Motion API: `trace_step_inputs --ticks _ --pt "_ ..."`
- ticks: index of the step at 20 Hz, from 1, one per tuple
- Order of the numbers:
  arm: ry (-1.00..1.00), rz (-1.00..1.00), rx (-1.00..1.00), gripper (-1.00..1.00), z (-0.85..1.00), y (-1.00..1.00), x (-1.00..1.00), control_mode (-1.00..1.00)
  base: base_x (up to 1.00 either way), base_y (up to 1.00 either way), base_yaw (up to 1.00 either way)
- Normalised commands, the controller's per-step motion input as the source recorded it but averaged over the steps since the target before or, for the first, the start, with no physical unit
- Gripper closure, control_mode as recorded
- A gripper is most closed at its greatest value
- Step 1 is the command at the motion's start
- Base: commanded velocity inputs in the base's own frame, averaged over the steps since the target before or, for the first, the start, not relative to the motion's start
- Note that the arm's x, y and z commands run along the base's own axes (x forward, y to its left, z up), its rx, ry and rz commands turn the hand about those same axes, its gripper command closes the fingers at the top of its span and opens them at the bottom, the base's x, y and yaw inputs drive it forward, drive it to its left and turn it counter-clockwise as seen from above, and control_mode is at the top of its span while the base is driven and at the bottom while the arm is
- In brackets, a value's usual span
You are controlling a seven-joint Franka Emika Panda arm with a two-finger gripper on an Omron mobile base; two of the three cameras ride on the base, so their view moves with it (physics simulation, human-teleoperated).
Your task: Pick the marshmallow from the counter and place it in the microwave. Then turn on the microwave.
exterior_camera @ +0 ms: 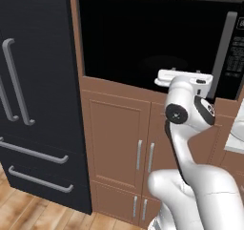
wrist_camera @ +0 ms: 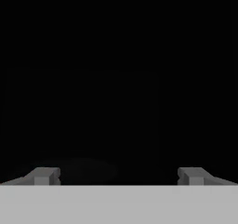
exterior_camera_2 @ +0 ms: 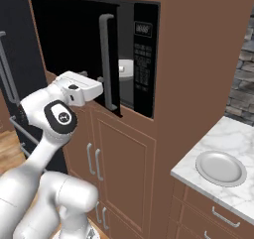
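Pincer (wrist_camera: 118, 175) gaping and empty at the mouth of the large black built-in microwave (exterior_camera: 143, 38), upper centre; tiny white marshmallow lost in the dark cavity, probably dropped there; next calls for withdrawing, then reaching the keypad (exterior_camera_2: 143, 59).

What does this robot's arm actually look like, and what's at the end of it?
The arm is glossy white, made of thick rounded segments with dark caps at its joints. One black round cap bears a small white mark. It ends in a boxy white hand whose gripper has two small dark grey, blocky fingertips. No loose cables show.
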Motion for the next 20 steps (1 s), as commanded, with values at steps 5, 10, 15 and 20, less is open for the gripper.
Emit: trace_step_inputs --ticks 5,10,15,20 --pt "0.0 0.0 0.0 -1.0 -0.04 -0.13 0.31 -1.0 0.0 0.0 0.0" --pt "0.0 0.0 0.0 -1.0 0.0 -0.09 0.29 -1.0 0.0 0.0 0.0" --pt "0.0 0.0 0.0 -1.0 0.0 -0.06 0.22 -1.0 0.0 0.0 0.0" --pt "0.0 0.0 0.0 -1.0 0.0 -0.04 0.18 -1.0 0.0 0.0 0.0"
